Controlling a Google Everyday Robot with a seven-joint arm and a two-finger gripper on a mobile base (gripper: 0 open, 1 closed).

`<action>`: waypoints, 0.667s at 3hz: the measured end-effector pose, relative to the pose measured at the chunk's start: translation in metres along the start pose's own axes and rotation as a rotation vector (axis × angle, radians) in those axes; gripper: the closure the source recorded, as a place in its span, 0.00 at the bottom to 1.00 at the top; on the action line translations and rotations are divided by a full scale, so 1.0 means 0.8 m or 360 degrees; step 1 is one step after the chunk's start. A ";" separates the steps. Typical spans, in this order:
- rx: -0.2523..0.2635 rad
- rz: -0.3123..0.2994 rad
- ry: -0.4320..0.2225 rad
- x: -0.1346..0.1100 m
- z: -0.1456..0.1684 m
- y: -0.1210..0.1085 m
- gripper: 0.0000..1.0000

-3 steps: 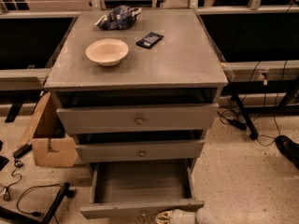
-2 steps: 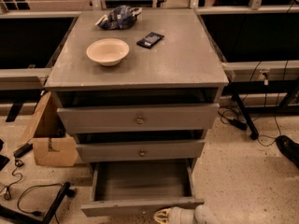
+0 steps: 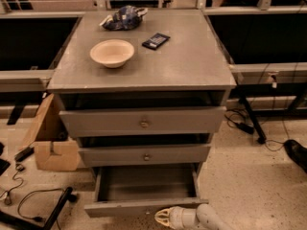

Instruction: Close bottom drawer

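The bottom drawer (image 3: 144,208) of the grey cabinet is pulled far out, its plain grey inside showing and its narrow front facing me at the bottom of the camera view. My gripper (image 3: 164,217) is at the end of the white arm coming in from the lower right. It sits low, right against the drawer's front, a little right of its middle. The middle drawer (image 3: 144,155) and top drawer (image 3: 142,121) above each stand slightly out.
On the cabinet top (image 3: 192,66) are a cream bowl (image 3: 112,52), a dark phone-like item (image 3: 155,40) and a blue crumpled bag (image 3: 122,18). A cardboard box (image 3: 50,140) and cables (image 3: 33,200) lie on the floor at left. Black desk legs and cords are at right.
The arm and gripper have shifted slightly along the drawer front. The drawer looks a little less far out than before.
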State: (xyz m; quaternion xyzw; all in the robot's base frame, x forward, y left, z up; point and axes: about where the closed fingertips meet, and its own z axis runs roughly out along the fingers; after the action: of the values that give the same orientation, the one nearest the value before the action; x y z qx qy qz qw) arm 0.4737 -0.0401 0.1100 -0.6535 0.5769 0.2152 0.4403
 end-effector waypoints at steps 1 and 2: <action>0.0018 -0.0048 -0.0031 -0.017 -0.003 -0.027 1.00; 0.0008 -0.0098 -0.0055 -0.030 0.009 -0.055 1.00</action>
State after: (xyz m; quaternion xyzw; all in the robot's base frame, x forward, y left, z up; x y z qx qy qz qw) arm 0.5115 -0.0231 0.1393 -0.6661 0.5493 0.2114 0.4581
